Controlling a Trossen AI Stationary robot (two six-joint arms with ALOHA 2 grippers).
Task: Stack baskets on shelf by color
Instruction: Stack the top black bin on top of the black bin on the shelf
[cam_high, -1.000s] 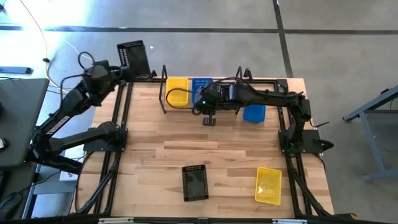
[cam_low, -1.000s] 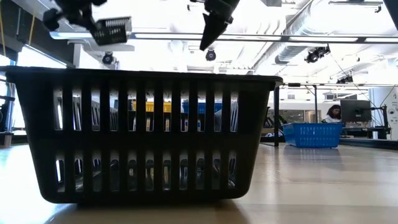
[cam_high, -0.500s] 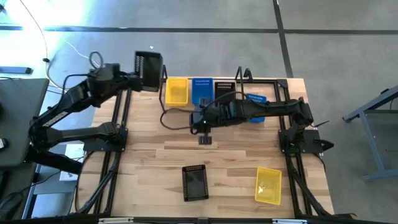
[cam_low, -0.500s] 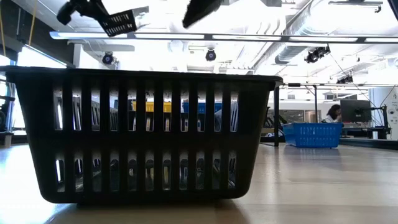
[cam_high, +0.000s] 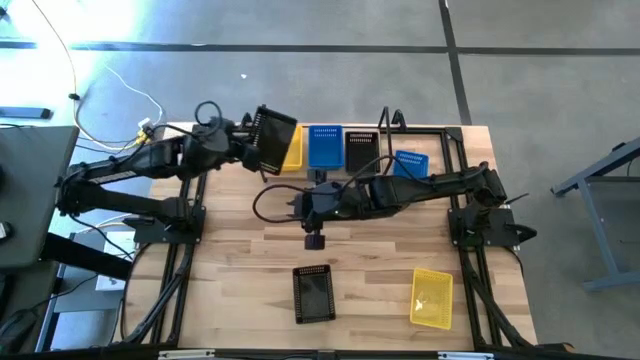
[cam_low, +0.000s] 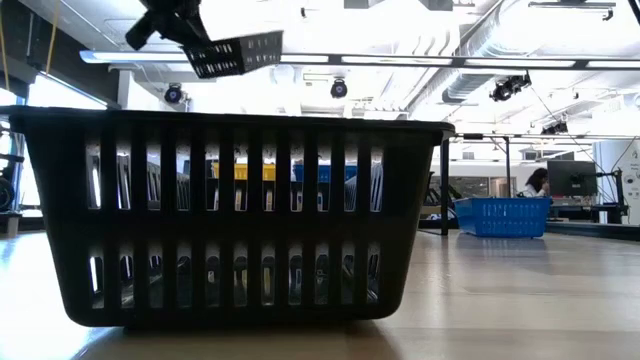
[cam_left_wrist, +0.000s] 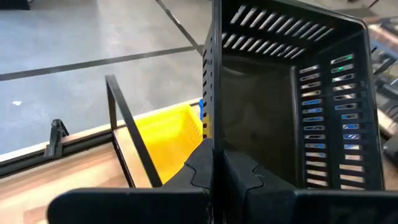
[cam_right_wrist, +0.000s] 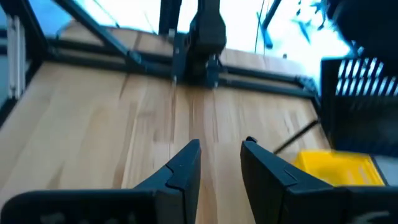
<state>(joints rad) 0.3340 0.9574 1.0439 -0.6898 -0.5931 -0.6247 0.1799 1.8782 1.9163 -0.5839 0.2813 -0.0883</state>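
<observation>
My left gripper (cam_high: 250, 148) is shut on a black basket (cam_high: 276, 140), held in the air over the yellow basket (cam_high: 292, 152) at the shelf's (cam_high: 386, 122) left end. Beside the yellow basket, a blue basket (cam_high: 323, 146) and another black basket (cam_high: 361, 150) sit on the shelf. A second blue basket (cam_high: 408, 163) lies on the table by the shelf's right end. My right gripper (cam_high: 315, 240) hangs open over the table's middle with nothing between its fingers. Near the front edge lie a black basket (cam_high: 314, 293) and a yellow basket (cam_high: 432, 297). My left gripper pinches one side wall of the black basket (cam_left_wrist: 213, 124) at its rim, one finger inside the basket and one outside. The fingers (cam_left_wrist: 245, 174) come from the table's left, slanting down. The basket (cam_low: 235, 52) hangs lifted clear and tilted, its open side turned sideways.
The black tube frame (cam_high: 190, 200) runs along both sides of the table. Bare wood lies between the shelf and the two front baskets. In the low view the near black basket (cam_low: 230, 215) fills the foreground and hides most of the shelf.
My left gripper has carried the black basket from beyond the table's far left corner toward the right, turning it, until it hangs over the shelf's left end. My right gripper has drawn back from the shelf toward the near edge and a little left, rising out of the low view.
</observation>
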